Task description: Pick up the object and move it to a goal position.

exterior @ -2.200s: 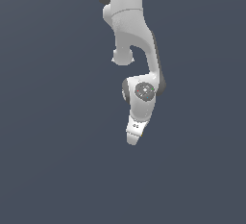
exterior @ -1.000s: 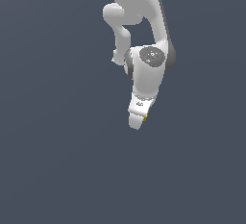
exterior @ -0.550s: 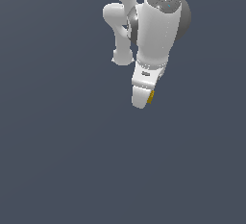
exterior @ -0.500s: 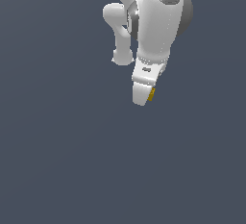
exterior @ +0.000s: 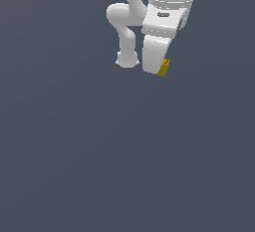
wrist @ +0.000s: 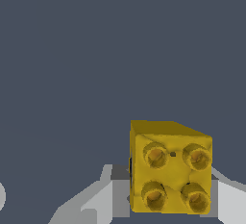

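Gripper hangs high in the exterior view, jaws pinching the yellow studded block — only a sliver of it shows past the white fingers on the exterior view's right. Wrist view: the block sits between the grey pads, four round studs on the face toward the camera, clear of any surface. No goal marker shows in either view, so how far the carry has to go cannot be judged. Step in hand looks like transport — best done with steady clamping, smooth travel, no wrist twist, since the block seems held toward one side of the pads. Release only once settled at the goal.
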